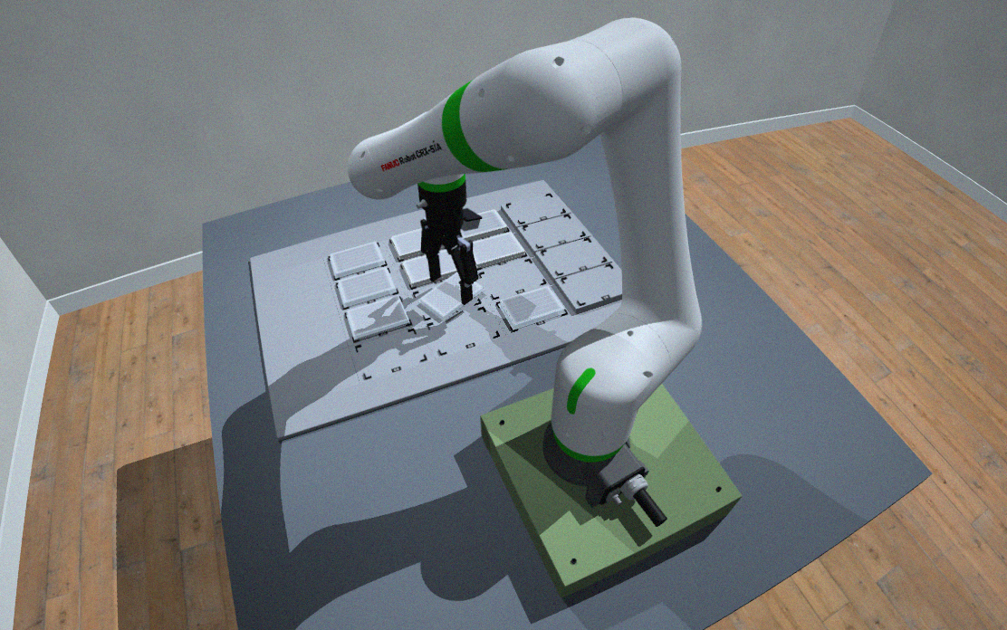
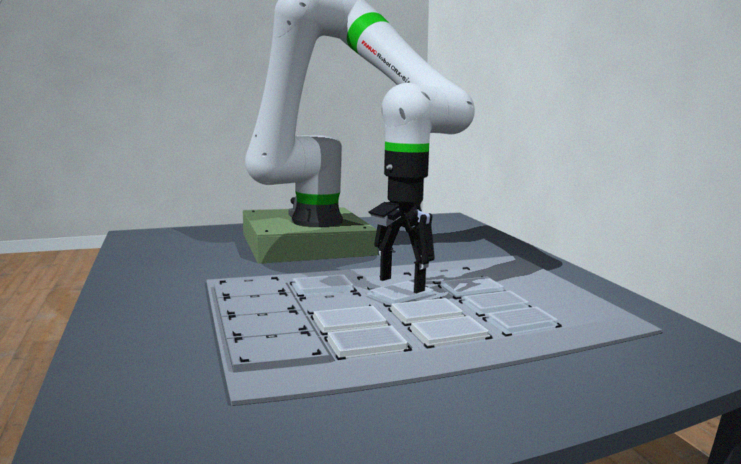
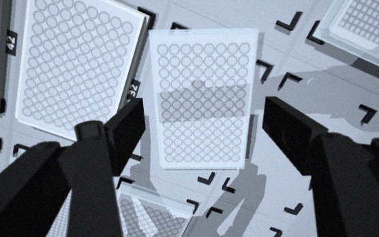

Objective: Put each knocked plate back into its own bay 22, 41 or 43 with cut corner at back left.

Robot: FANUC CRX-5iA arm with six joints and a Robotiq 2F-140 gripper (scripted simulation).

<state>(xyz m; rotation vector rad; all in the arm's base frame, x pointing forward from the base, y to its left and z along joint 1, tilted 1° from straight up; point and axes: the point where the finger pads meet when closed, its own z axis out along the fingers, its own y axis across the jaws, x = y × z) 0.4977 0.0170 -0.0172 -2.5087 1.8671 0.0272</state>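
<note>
In the wrist view, left to right, the label "32" (image 3: pixel 133 89) sits just beyond the left finger; then the skewed 96-well plate (image 1: pixel 439 302) (image 2: pixel 390 293) (image 3: pixel 203 136) lies centred between the spread, empty jaws (image 1: pixel 450 290) (image 2: pixel 402 284). Its long axis runs across their closing line. That view shows both side gaps; in the exterior, a finger hides part of the plate.

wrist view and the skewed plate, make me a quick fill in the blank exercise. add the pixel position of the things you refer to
The skewed, clear-edged plate (image 1: pixel 440 302) (image 2: pixel 392 294) (image 3: pixel 204 76) shows wells of ____ shape.
The black label (image 3: pixel 133 89) between it and the neighbouring white plate (image 1: pixel 423 272) (image 2: pixel 426 309) (image 3: pixel 75 65) reads ____.
The black gripper (image 1: pixel 450 290) (image 2: pixel 402 285) (image 3: pixel 203 113) has its fingers standing ____, not together.
The arm's mounting block (image 1: pixel 587 557) (image 2: pixel 306 249) is coloured ____.
Missing words: round; 32; apart; green.
</note>
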